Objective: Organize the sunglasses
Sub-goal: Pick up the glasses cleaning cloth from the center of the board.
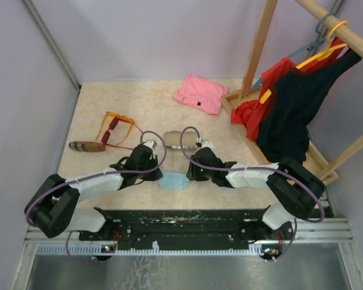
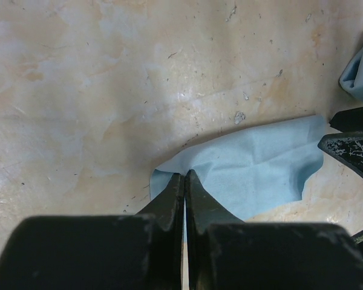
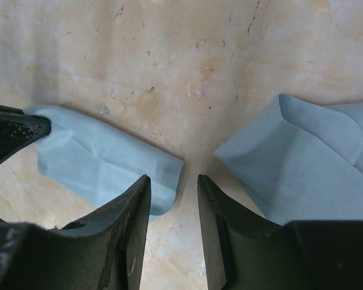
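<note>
- While the sunglasses lie far left on the worktop, neither is held.
- A corner of the blue cloth is pinched by the left end effector, probably for spreading.
- The right end effector is spread at its other edge.

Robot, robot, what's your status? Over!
Left gripper shut on blue cloth. Right gripper open at its other end. Sunglasses untouched, far left. Brown case beside them.

Sunglasses: two counted, orange pair, red pair
Cases: two counted, brown case, grey case
Blue cloths: two counted, left cloth, right cloth
Pink garment: one counted
</note>
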Robot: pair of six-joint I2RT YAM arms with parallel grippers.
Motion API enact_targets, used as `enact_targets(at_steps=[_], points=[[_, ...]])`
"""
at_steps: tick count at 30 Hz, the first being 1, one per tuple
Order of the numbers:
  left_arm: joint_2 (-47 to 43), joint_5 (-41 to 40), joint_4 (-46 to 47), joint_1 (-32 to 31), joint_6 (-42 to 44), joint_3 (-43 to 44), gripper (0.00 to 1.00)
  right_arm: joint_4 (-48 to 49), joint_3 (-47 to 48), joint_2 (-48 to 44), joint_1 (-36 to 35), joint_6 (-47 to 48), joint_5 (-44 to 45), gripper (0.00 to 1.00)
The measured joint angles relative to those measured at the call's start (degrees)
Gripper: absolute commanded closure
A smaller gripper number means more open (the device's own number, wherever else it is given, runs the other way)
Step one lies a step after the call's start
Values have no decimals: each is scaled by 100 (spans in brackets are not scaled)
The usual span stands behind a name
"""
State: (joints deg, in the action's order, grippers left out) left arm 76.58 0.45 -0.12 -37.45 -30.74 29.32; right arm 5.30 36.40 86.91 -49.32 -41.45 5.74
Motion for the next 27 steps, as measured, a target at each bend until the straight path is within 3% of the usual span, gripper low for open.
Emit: enact_targets(at_steps=[27], points=[[-55, 22, 9, 0, 42, 0, 99, 144, 55, 199, 92, -125, -378, 75]])
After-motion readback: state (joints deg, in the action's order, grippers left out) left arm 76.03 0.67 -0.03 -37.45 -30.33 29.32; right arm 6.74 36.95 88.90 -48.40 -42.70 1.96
